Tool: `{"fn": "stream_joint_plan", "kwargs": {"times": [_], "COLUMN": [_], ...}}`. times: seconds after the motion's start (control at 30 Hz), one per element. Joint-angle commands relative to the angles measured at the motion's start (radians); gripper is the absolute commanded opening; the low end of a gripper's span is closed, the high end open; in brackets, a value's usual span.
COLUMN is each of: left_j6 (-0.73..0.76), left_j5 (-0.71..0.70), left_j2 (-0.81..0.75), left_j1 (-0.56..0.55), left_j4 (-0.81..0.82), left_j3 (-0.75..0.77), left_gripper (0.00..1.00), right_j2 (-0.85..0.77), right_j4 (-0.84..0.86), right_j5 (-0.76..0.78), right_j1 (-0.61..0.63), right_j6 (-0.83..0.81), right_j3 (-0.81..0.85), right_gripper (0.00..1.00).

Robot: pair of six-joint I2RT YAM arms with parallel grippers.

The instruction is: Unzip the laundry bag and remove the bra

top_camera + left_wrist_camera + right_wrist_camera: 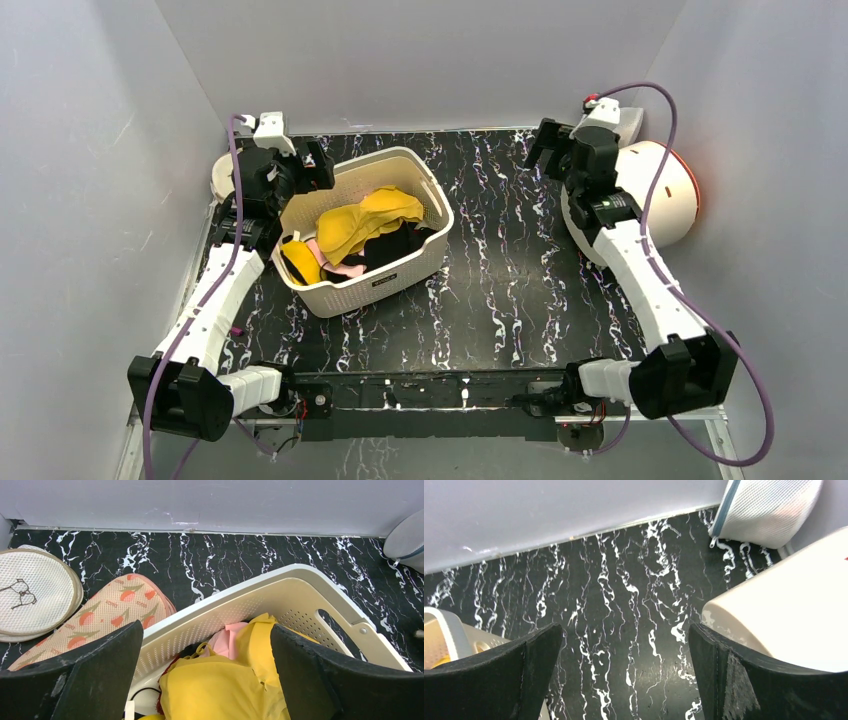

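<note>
The laundry bag (769, 510) lies in the far right corner of the tabletop (589, 555). The jaws of the left gripper (206, 630) and the right gripper (625, 630) are wide apart and empty.

Black marbled table (500, 250) carries a basket (400, 278), cream disc (35, 595), pink disc (110, 611) and the laundry bag (769, 510)

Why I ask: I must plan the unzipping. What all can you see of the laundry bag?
The laundry bag is whitish translucent mesh with a blue-grey zip band along one edge and a small pull hanging at its lower corner. The zip looks shut; faint pink shows through. It sits tilted on the black marbled table in the far right corner, by the grey wall, close beside a large white drum.
</note>
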Motion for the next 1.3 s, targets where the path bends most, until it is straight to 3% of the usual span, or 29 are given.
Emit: {"fn": "stream_joint_plan", "kwargs": {"times": [0.0, 0.17, 0.33, 0.53, 0.8, 0.87, 0.97, 1.1, 1.27], "left_j6": [0.004, 0.003, 0.006, 0.007, 0.004, 0.003, 0.007, 0.0, 0.012], "left_j5": [0.006, 0.008, 0.005, 0.007, 0.03, 0.031, 0.027, 0.044, 0.03], "left_j2": [-0.002, -0.003, -0.003, 0.002, -0.009, -0.005, 0.011, 0.029, 0.032], "left_j1": [-0.005, -0.007, -0.007, -0.011, -0.011, -0.017, -0.037, -0.056, -0.09], "left_j4": [0.056, 0.069, 0.082, 0.096, 0.095, 0.091, 0.078, 0.064, 0.054], "left_j3": [-0.002, -0.008, -0.019, -0.027, -0.024, -0.022, -0.01, 0.006, 0.008], "left_gripper": [0.98, 0.98, 0.98, 0.98, 0.98, 0.98, 0.98, 0.98, 0.98], "right_j2": [-0.094, -0.12, -0.069, 0.058, 0.341, 0.416, 0.553, 0.657, 0.962], "right_j4": [0.076, 0.054, 0.038, 0.06, 0.089, 0.078, 0.043, 0.221, 0.401], "right_j5": [0.1, 0.221, 0.012, -0.052, 0.265, 0.55, 0.658, 0.721, 0.886], "right_j1": [-0.009, -0.011, -0.012, -0.014, -0.012, 0.043, 0.074, 0.081, 0.057], "right_j6": [0.005, 0.118, 0.057, 0.007, -0.073, -0.054, -0.06, -0.157, -0.42], "right_j3": [0.038, 0.055, 0.087, 0.139, 0.36, 0.413, 0.492, 0.493, 0.754], "right_gripper": [0.98, 0.98, 0.98, 0.98, 0.98, 0.98, 0.98, 0.98, 0.98]}}
